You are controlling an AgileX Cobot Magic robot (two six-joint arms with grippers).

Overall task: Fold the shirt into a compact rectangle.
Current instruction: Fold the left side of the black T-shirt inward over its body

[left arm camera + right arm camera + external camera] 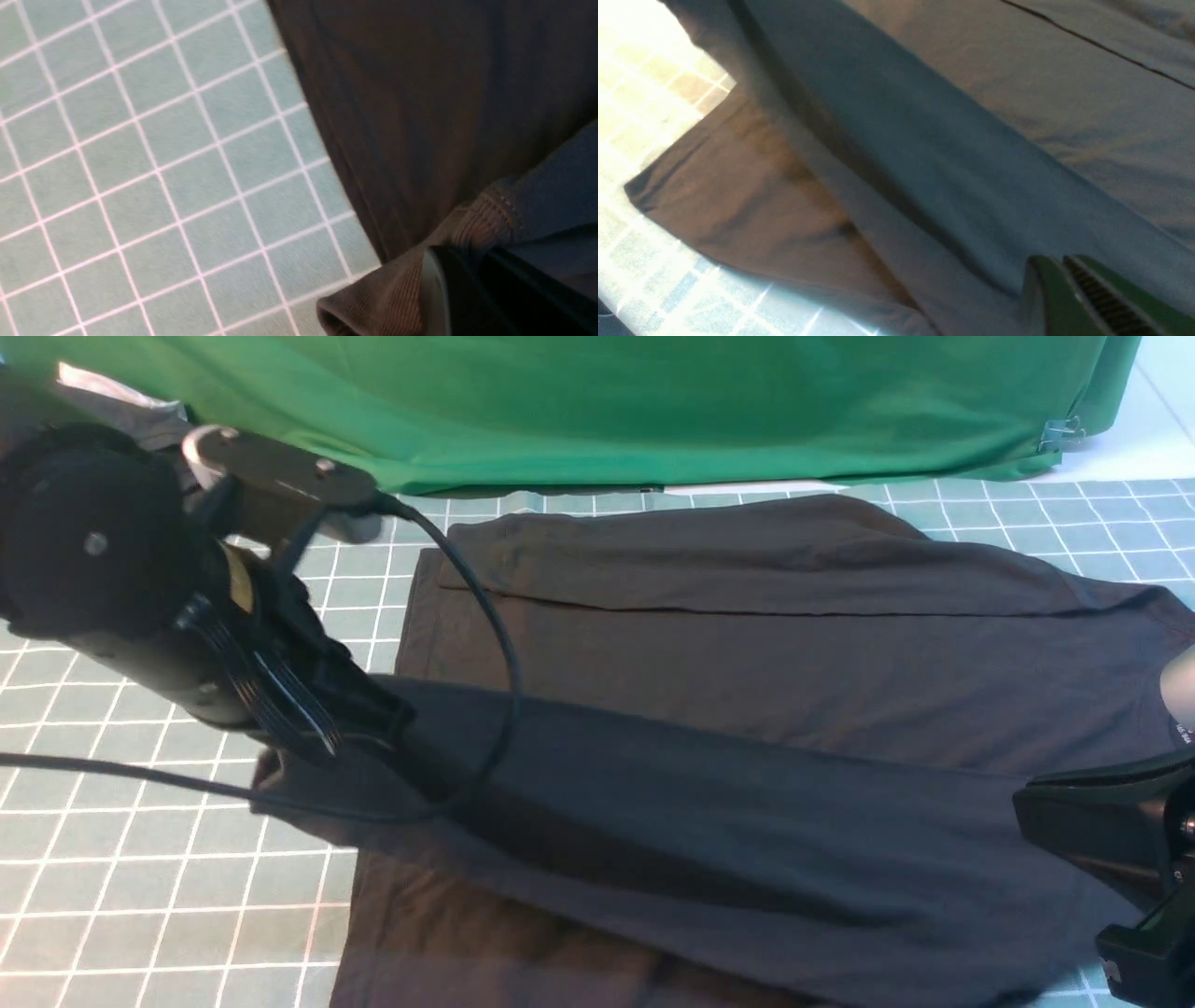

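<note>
One shirt (747, 644) fold stretches from left pincer (372, 714), seemingly pinched.

left gripper (387, 719): clamped shut, arm reaching forward | right gripper (1064, 275): clamped shut, held raised

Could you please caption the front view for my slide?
Left gripper and right gripper are both shut; only the left holds a raised fold of the large black cotton T-shirt.

We read this as a robotics lab rather than a home. A teal mat (140, 896) ruled in a white grid covers the counter. Behind the mat hangs a green cloth backdrop (653, 401), pinched at one end by a metal binder clip (1060, 432). Above the mat reaches a black robot arm (93, 551) trailing a loose cable (499, 644).
</note>
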